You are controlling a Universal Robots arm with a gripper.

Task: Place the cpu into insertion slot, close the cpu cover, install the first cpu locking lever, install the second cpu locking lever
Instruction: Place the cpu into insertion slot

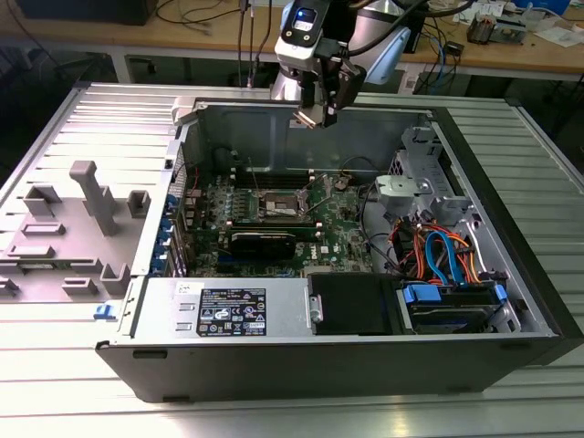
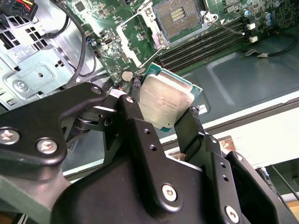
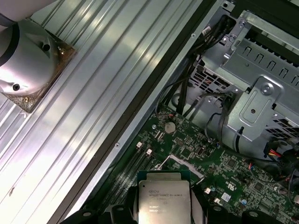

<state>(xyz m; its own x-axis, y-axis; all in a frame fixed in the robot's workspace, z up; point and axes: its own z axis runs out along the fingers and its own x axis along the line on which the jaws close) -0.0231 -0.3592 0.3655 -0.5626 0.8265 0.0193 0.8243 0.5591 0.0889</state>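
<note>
My gripper (image 1: pixel 315 115) hangs above the far wall of the open computer case, shut on the cpu (image 2: pixel 166 100), a flat square chip with a dull silver top. Black fingers (image 2: pixel 136 125) clamp it on two opposite edges, and the chip (image 3: pixel 163 200) also shows in the first wrist view, held over the green board. The insertion slot (image 2: pixel 180 16) lies bare on the board, a dark square socket with a silver rim, well apart from the chip. Beside it the silver cpu cover (image 2: pixel 135 39) stands swung open. In the exterior view the slot (image 1: pixel 278 205) sits mid-board, below and in front of the gripper.
A long black card (image 1: pixel 263 242) lies in front of the slot. Memory slots (image 2: pixel 205 44) run alongside it. A silver drive cage (image 1: pixel 415 182) and coloured cables (image 1: pixel 438 251) sit at the exterior view's right. A grey fixture tray (image 1: pixel 73 228) lies outside the case at the left.
</note>
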